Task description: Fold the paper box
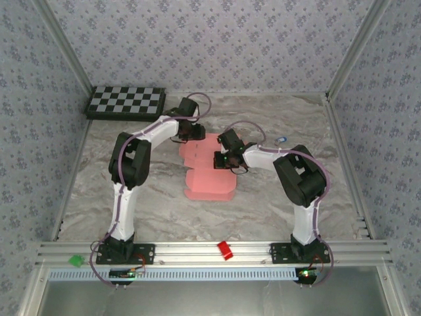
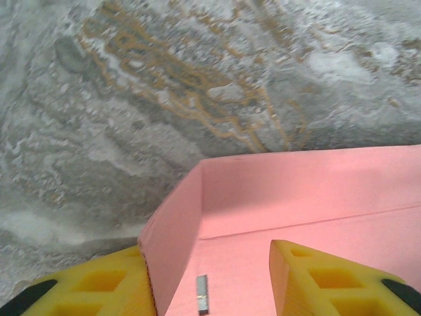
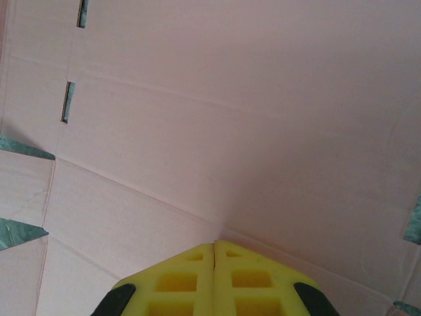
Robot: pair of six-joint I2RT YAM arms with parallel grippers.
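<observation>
At the upturned side wall of the paper box (image 1: 209,176), your left gripper (image 2: 205,253) straddles it, half open, gripping nothing. Your right gripper (image 3: 215,245), closed and empty, touches its floor. The arms hide the box's far end, mid table (image 1: 283,204).

The paper box (image 1: 207,174) is lying mid-way across the bench (image 1: 131,197), a checkerboard (image 1: 126,102) sitting behind it leftward, a block (image 1: 225,250) resting on the near rail (image 1: 177,249).

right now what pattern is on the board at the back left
Black and white squares; the checkerboard shows best in the top external view.
</observation>
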